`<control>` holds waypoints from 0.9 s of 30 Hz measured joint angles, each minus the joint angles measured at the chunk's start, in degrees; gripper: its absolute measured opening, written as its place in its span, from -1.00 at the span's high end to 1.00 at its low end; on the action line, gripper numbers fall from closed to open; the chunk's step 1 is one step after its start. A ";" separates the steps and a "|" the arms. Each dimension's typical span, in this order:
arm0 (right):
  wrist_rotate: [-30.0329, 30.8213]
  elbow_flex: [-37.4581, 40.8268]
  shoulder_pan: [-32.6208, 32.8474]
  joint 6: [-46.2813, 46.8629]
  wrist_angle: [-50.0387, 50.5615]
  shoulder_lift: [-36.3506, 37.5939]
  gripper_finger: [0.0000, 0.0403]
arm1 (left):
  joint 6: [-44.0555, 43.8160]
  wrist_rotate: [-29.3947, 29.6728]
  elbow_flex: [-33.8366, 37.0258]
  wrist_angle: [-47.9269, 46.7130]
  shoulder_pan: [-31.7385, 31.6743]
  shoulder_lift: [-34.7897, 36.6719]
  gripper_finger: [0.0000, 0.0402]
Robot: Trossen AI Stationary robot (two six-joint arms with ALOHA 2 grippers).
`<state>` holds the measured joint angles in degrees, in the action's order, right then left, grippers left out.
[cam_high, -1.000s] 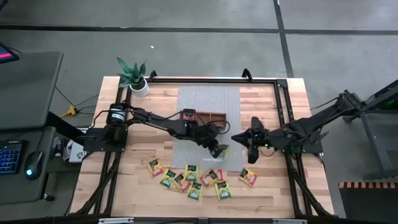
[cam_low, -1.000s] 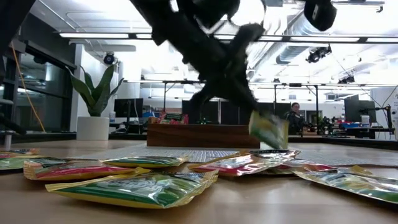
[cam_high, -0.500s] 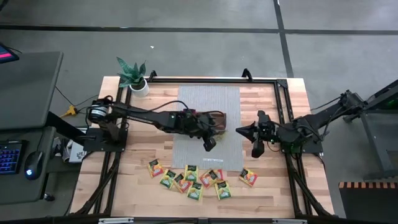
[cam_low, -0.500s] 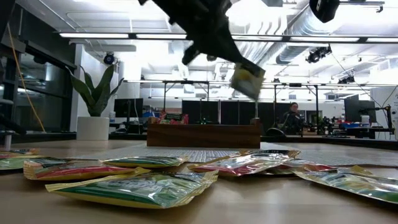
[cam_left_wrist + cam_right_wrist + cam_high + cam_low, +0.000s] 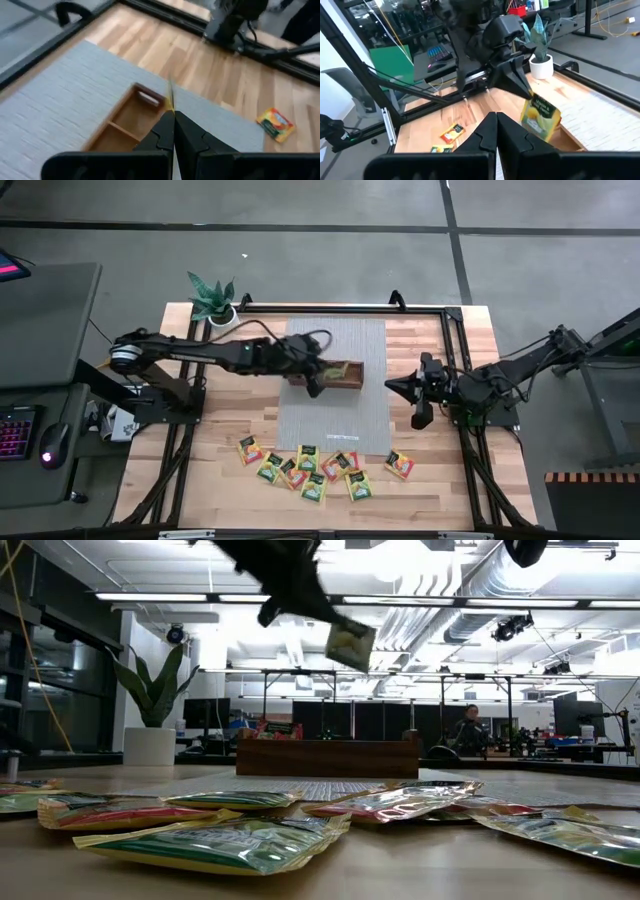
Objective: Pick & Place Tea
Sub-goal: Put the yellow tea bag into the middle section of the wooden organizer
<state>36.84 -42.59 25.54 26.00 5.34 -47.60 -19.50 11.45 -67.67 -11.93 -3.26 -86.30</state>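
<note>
My left gripper (image 5: 316, 384) hovers over the brown wooden tray (image 5: 345, 373) on the grey mat and is shut on a yellow tea packet (image 5: 350, 643). That packet also shows in the right wrist view (image 5: 540, 116), and edge-on past my own fingers in the left wrist view (image 5: 170, 99). The tray (image 5: 131, 117) lies below it. Several red, yellow and green packets (image 5: 305, 468) lie flat near the table's near edge, and one more (image 5: 400, 465) lies apart to their right. My right gripper (image 5: 418, 392) waits right of the mat, shut and empty (image 5: 496, 117). My left gripper pinches the yellow packet by its upper edge (image 5: 532, 98) between its two fingers (image 5: 517, 82), coming from above and slanting down. The packet hangs tilted below the fingertips. It is lifted clear, well above the tray (image 5: 328, 755).
A potted plant (image 5: 214, 304) stands at the table's far left corner. Black frame rails (image 5: 450, 330) run along the far and right sides. The grey mat (image 5: 335, 425) lies bare between the tray and the loose packets. A person (image 5: 472, 730) sits far back in the room.
My left gripper, still shut on the yellow packet, has risen and moved toward the table's far edge and left, from the mat's near right part to above the tray. The packet has gone up with it. My right gripper has drawn back a little toward the right.
</note>
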 joint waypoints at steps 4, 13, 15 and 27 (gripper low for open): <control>0.76 0.00 0.00 -0.99 0.01 0.47 0.98 | 1.46 -6.80 9.07 10.97 -3.86 3.99 1.00; 2.34 0.00 0.00 -1.60 0.03 0.47 0.98 | 4.11 -18.90 17.97 27.91 -11.63 3.44 1.00; 2.45 0.00 0.00 -1.24 0.05 0.47 0.97 | 4.73 -21.74 19.12 28.68 -13.30 2.76 1.00; 3.40 0.00 0.00 0.55 0.43 0.47 0.98 | 3.33 -35.27 24.06 40.20 -21.88 -3.61 1.00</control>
<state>40.24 -42.59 25.54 26.55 5.77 -47.13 -16.17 -23.83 -43.61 28.27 -25.14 -89.91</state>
